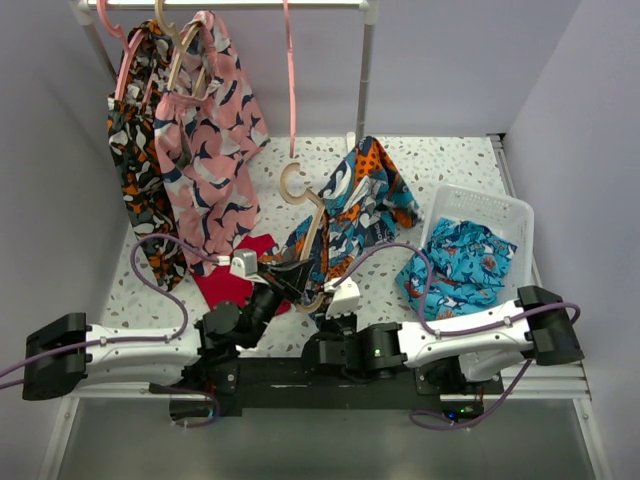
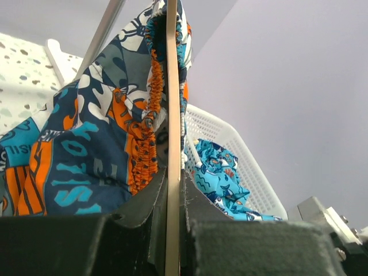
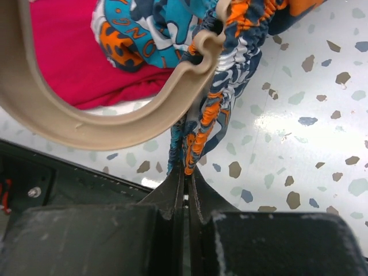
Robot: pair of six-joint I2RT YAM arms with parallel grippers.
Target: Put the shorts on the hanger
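Waistband of the shorts (image 1: 365,195) is pinched tight in the right gripper (image 3: 187,184), jaws fully closed on the orange-and-navy elastic, right up against the curved end of the tan hanger (image 2: 171,86). The left gripper (image 2: 172,195) is clamped on a thin bar of that hanger. The rest of the shorts lies bunched mid-table (image 1: 450,160), just left of the white basket (image 1: 480,195) with the turquoise shorts (image 1: 460,260). A red cloth (image 3: 63,63) lies under the hanger.
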